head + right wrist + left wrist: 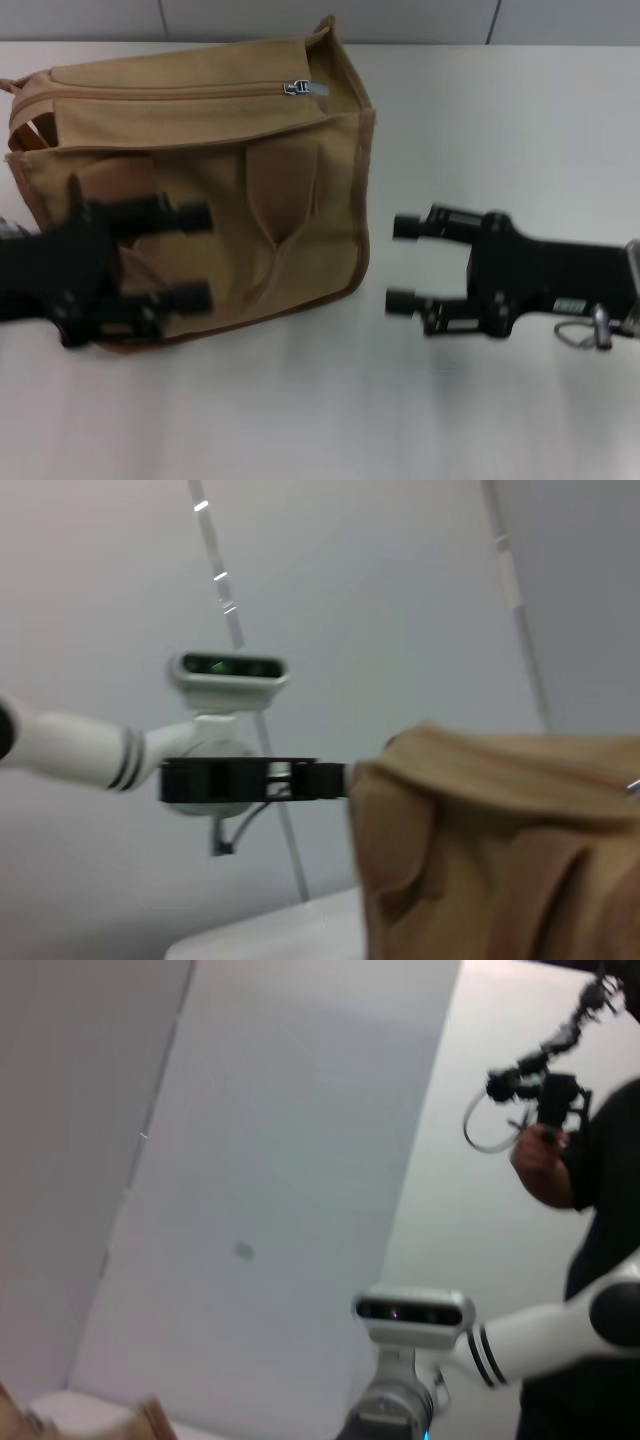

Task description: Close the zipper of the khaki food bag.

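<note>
The khaki food bag [200,150] lies on the white table at the left, its pockets facing me. The zipper [170,92] runs along its top panel, and the silver pull tab [297,88] sits near the right end. My left gripper [200,255] is open and hovers over the bag's lower front, fingers pointing right. My right gripper [402,263] is open and empty to the right of the bag, fingers pointing at its right side, apart from it. The bag also shows in the right wrist view [500,850].
The white table [480,120] runs right of and in front of the bag, with a wall behind. In the left wrist view a person [590,1160] holds a hand-held device beyond my right arm.
</note>
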`<state>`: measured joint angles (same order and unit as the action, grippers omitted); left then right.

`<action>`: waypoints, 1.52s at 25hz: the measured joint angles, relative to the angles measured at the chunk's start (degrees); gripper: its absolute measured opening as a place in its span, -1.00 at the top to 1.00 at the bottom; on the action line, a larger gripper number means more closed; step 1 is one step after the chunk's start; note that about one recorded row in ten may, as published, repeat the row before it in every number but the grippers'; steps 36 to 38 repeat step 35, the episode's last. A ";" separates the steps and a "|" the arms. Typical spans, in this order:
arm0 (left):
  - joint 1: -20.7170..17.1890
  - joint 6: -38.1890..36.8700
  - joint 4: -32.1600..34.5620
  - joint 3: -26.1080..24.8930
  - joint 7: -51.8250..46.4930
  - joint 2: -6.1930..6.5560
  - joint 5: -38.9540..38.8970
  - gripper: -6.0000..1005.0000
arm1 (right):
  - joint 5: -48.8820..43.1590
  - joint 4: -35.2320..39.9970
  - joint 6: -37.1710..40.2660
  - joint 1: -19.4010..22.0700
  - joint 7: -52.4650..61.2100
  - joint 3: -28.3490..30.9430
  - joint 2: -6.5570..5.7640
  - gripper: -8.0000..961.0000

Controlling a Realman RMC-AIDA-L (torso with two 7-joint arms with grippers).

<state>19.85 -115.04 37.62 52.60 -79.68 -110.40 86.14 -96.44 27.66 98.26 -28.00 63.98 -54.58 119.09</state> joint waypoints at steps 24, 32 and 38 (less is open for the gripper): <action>-0.78 7.94 -10.94 1.31 23.20 -3.50 13.56 -0.56 | -3.10 -4.97 -2.73 -0.65 -8.62 -2.89 0.10 -0.73; -0.47 8.00 -11.00 1.34 23.25 -3.35 13.62 -0.56 | -3.14 -4.99 -2.94 -0.64 -8.65 -2.90 0.10 -0.73; -0.47 8.00 -11.00 1.34 23.25 -3.35 13.62 -0.56 | -3.14 -4.99 -2.93 -0.65 -8.66 -2.90 0.09 -0.73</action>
